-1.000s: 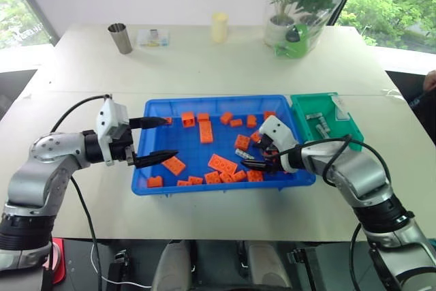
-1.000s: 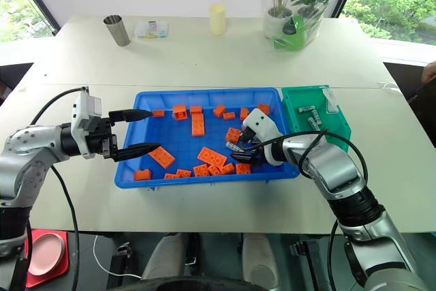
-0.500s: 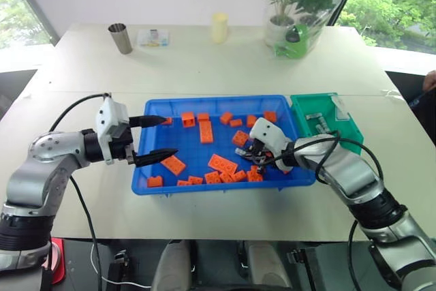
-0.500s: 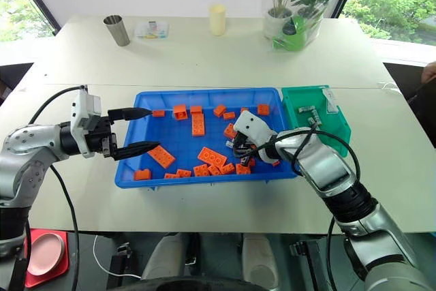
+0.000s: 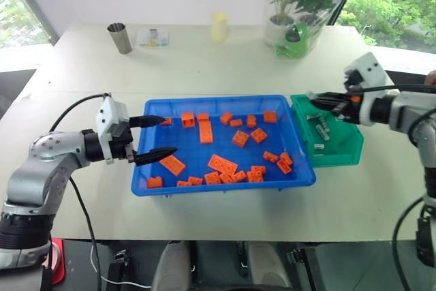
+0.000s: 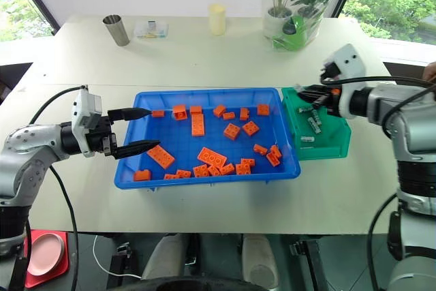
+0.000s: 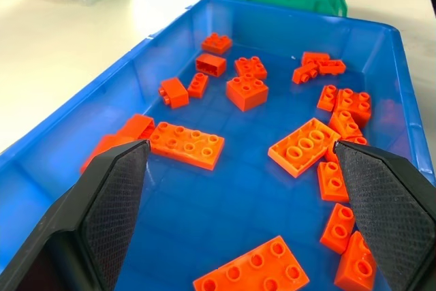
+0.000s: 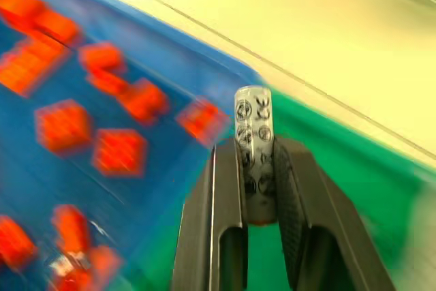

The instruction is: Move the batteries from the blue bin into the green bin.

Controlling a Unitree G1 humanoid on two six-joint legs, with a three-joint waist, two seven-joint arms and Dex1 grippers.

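Nearest you, your left gripper (image 5: 151, 138) hangs where it was a second ago, over the left end of the blue bin (image 5: 204, 187), its fingers (image 7: 116, 199) spread wide and empty above the orange bricks (image 5: 223, 164). The change is all on your right side: a second ago your right gripper (image 5: 322, 99) was down among the bricks in the near right part of the blue bin, and it has now swung up and out to the right, so it sits above the far end of the green bin (image 5: 349, 157). The wrist view shows why: its fingers (image 8: 289, 189) are clamped on a battery (image 8: 252, 151), which stands up between them with the green bin's floor beneath. So the pick has worked and the carry looks nearly done; the next thing it calls for is a release over the green floor rather than the rim. A few batteries (image 5: 320, 127) already lie in the green bin. Looking over the blue bin, you see bricks and no plain battery, though one could be hidden among them. Farther back on the counter (image 5: 204, 66) stand a metal cup (image 5: 120, 37) and a potted plant (image 5: 296, 5), well apart from the work.
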